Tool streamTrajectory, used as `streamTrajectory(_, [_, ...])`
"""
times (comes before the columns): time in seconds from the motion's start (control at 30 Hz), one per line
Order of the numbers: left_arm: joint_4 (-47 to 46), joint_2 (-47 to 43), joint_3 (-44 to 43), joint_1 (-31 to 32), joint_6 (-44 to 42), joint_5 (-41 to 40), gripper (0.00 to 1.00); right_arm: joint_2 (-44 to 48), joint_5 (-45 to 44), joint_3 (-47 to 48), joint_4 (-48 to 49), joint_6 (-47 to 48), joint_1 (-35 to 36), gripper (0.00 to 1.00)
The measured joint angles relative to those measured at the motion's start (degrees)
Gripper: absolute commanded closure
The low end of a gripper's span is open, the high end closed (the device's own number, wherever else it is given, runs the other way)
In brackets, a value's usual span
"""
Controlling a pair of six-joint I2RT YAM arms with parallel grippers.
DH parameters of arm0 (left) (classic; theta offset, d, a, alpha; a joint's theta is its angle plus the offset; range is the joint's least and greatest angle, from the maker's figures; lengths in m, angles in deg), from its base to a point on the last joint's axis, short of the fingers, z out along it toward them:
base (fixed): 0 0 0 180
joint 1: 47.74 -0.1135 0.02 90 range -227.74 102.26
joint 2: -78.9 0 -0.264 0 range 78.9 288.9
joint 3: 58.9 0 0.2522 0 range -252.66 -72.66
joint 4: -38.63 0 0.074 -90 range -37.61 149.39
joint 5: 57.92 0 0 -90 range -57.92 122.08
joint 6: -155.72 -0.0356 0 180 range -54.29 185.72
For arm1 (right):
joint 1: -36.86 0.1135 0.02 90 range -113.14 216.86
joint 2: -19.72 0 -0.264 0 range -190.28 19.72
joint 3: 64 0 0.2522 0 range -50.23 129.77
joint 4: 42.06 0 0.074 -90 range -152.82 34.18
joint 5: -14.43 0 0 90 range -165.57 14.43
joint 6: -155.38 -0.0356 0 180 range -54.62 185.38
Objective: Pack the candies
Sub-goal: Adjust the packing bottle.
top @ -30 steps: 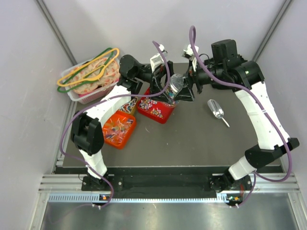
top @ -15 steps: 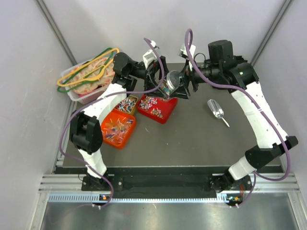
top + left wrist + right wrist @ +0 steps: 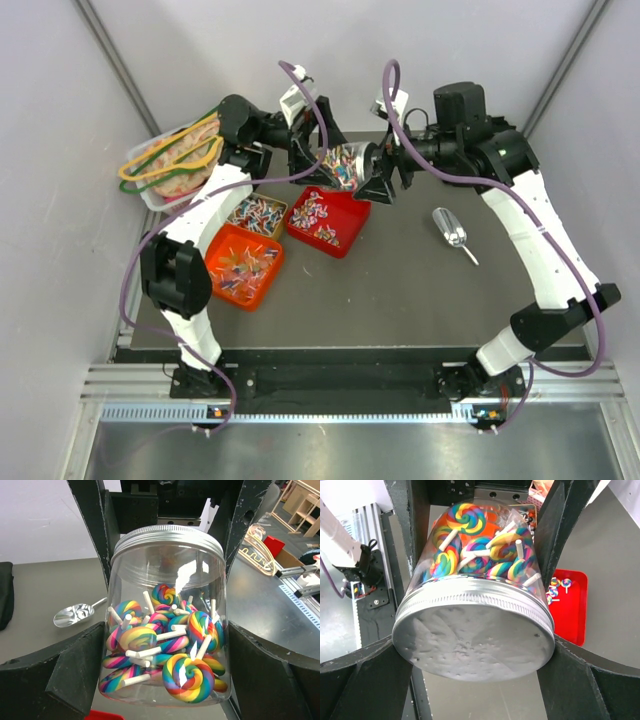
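A clear jar (image 3: 345,165) with a silver screw lid (image 3: 475,640) hangs on its side above the back edge of the red tray (image 3: 348,238). It is full of candies (image 3: 187,677), rainbow swirl lollipops on white sticks. My right gripper (image 3: 377,172) (image 3: 475,650) is shut on the lid, a finger pressed on each side. My left gripper (image 3: 320,165) (image 3: 165,635) stands wide open around the jar's base, its fingers close along the glass. More candies (image 3: 318,215) lie loose in the red tray.
An orange tray (image 3: 225,290) and a small tan box (image 3: 255,212), both holding candies, sit left of the red tray. A clear bin (image 3: 185,165) with coloured hangers stands at the back left. A metal scoop (image 3: 450,230) lies on the dark mat to the right.
Both arms and the jar between them have shifted left and a little back. The jar's base has lifted. Neither gripper's opening has changed.
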Motion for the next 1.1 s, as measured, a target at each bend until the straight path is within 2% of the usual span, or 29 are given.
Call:
streamTrajectory(0.2, [-0.4, -2.5, 4.2, 0.0, -0.2, -1.3, 0.01, -2.8, 1.9, 4.9, -3.5, 0.2, 0.1, 0.89])
streamTrajectory(0.3, [-0.9, -4.5, 8.3, 0.4, -0.2, -2.1, 0.01, -4.0, 3.5, 6.4, -5.3, 0.1, 0.2, 0.96])
streamTrajectory(0.6, [-3.0, -5.3, 14.3, 3.0, -0.3, -2.6, 0.01, -4.3, 4.9, 6.6, -7.2, 0.2, 0.3, 0.96])
streamTrajectory(0.73, [-3.8, -5.4, 14.6, 3.3, -0.3, -2.6, 0.01, -4.3, 5.6, 6.9, -7.3, 0.2, 0.3, 0.86])
streamTrajectory(0.83, [-4.0, -5.5, 14.6, 3.4, -0.3, -2.5, 0.01, -4.5, 6.1, 7.0, -7.3, 0.2, 0.3, 0.85])
streamTrajectory(1.0, [-4.0, -5.5, 14.6, 3.5, -0.3, -2.2, 0.01, -5.4, 7.0, 8.0, -7.4, 0.0, 0.3, 0.76])
streamTrajectory(1.03, [-4.1, -5.5, 14.6, 3.5, -0.3, -2.1, 0.01, -5.7, 7.3, 8.4, -7.4, 0.0, 0.3, 0.71])
streamTrajectory(1.1, [-4.3, -5.5, 14.6, 3.5, -0.3, -2.0, 0.01, -6.3, 8.0, 9.0, -7.3, -0.4, 0.3, 0.70])
